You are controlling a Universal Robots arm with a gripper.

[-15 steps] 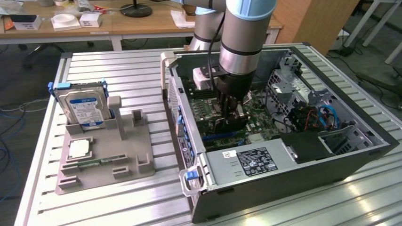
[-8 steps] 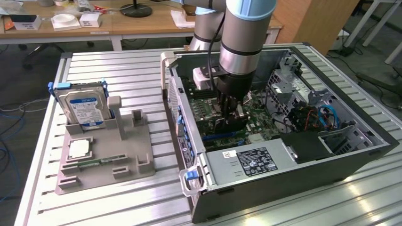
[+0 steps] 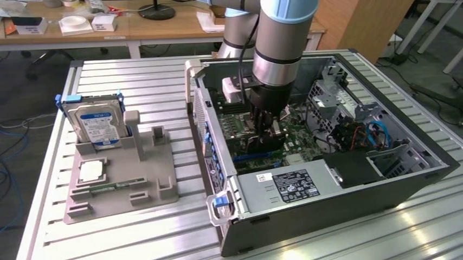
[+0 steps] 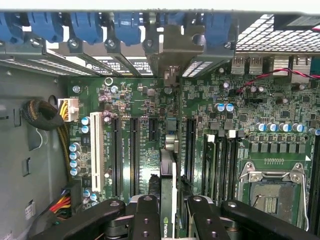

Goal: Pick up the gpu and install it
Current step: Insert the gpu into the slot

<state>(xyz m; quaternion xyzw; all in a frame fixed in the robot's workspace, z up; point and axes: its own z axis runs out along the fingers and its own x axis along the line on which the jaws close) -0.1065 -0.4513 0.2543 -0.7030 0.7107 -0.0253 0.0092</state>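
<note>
My pincer (image 4: 168, 210): pressed on the gpu (image 4: 168, 175), held edge-on, its silver bracket toward the case's rear wall.
Gpu position: inside the open computer case (image 3: 405, 187), upright over the green motherboard (image 4: 150, 145), among the long black expansion slots (image 4: 134, 150).
Beside it: a white slot (image 4: 96, 150); bundled power cables (image 4: 42, 115); the empty processor socket (image 4: 274, 192); blue retention clips (image 4: 85, 25) along the rear.
Case, exterior view: power supply (image 3: 289, 187) nearest the camera.
To the exterior view's left: a grey parts tray (image 3: 155, 187) bearing a hard drive (image 3: 97, 124) and a memory stick (image 3: 108, 187).
</note>
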